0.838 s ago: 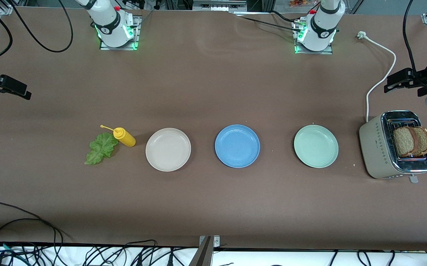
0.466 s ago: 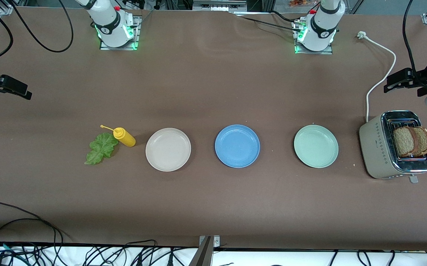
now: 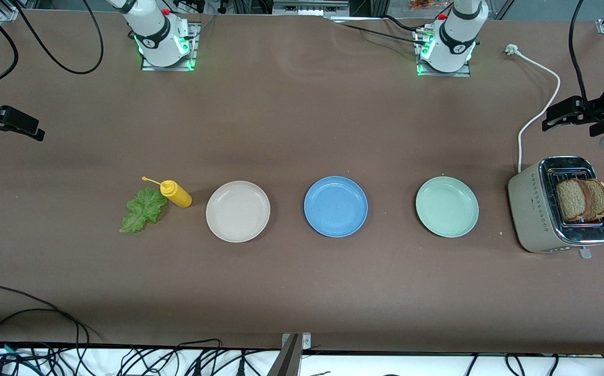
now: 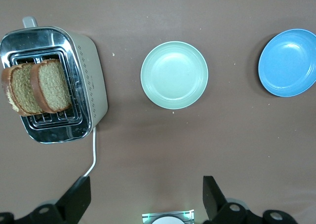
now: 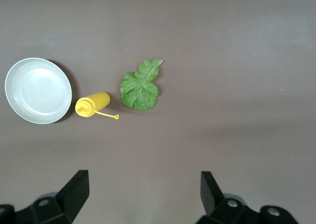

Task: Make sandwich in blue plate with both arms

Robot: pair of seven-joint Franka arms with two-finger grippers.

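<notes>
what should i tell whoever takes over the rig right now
Left gripper: open, holding nothing, up over the table by the toaster.
Right gripper: open, holding nothing, up at its own end of the table.
Both bread slices stand in the toaster. The lettuce leaf lies on the table beside the yellow bottle.
The blue plate holds nothing.
Done: nothing. Left: bread, lettuce, bread onto the blue plate.

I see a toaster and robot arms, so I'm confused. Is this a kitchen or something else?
Probably a robot lab set up like a pretend kitchen. Two robot arms are bolted to a brown table, loose cables hang at its edge, and a toaster with bread stands beside three plates.
</notes>
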